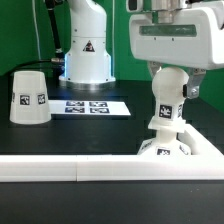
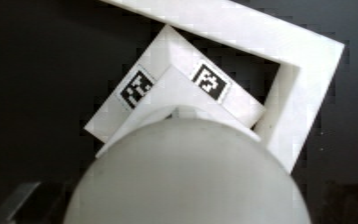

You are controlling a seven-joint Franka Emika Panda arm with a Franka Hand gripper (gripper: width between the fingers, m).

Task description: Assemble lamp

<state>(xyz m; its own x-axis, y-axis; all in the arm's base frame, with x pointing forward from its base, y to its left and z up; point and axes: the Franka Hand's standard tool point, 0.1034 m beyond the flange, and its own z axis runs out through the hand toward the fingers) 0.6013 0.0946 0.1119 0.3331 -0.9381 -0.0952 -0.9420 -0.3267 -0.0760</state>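
A black table (image 1: 60, 140) before a green backdrop (image 1: 20, 30) carries a long white rail (image 1: 110, 170) along its near edge. The tapered white plastic shade (image 1: 29, 97) stands at the exterior view's left, just left of the flat marker board (image 1: 88, 106). The two-finger gripper (image 1: 168, 84) is opening around the round white bulb (image 1: 167, 100), upright on the flat square white base (image 1: 165, 147) by the rail.

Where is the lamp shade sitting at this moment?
The shade stands alone on the table at the exterior view's left, just left of the marker board, far from the gripper.
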